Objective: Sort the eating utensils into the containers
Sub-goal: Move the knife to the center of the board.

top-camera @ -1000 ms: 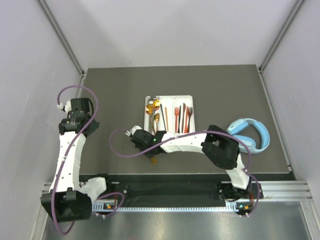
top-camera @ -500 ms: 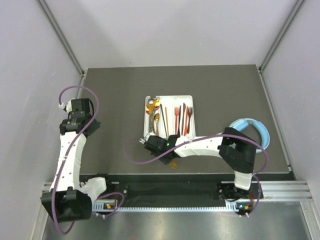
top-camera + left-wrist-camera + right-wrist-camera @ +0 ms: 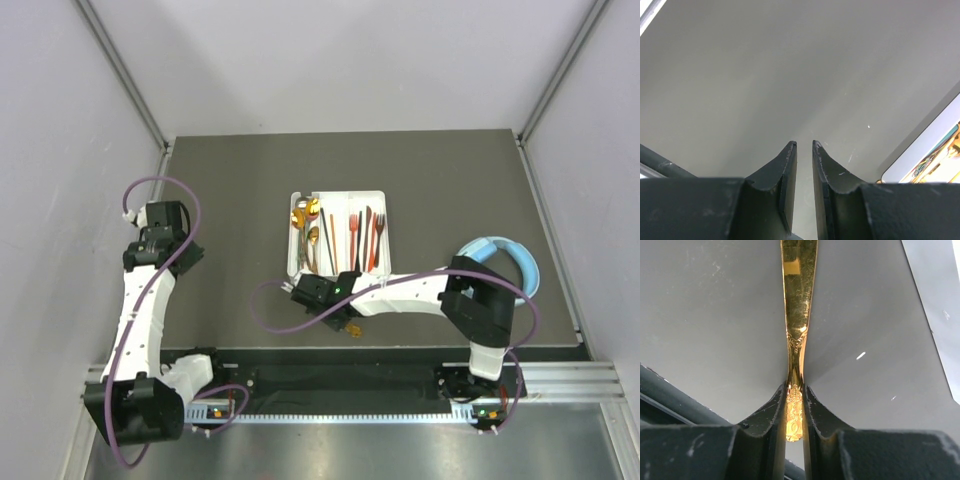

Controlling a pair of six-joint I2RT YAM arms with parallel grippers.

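**Dark grey matte tabletop** (image 3: pixel 230 190): enclosed by pale walls (image 3: pixel 60 150) at the left, right and back. There is open surface to the left of, behind and to the right of the tray, and only a narrow strip between the tray's near edge and the table's front edge.

**White rectangular plastic tray with long compartments** (image 3: pixel 379 198): sits near the middle of the table. It holds gold spoons (image 3: pixel 305 212) on the left, dark sticks (image 3: pixel 328 235) in the middle and red and orange forks (image 3: pixel 372 232) on the right.

**Light-blue headphones** (image 3: pixel 522 268): lie at the right, partly covered by the right arm's elbow.

**Right arm:** reaches low and leftward from its base. The right gripper (image 3: pixel 795 387) is in the narrow front strip, just below the tray. It is clamped on the embossed handle of a gold metal utensil (image 3: pixel 799 290) (its head runs out of the wrist view, so spoon or fork cannot be told).

**Left arm:** extends along the table's left edge, well apart from the tray. The left gripper (image 3: pixel 802 145) is over bare table, its fingers drawn almost together with a thin slit and nothing between them.
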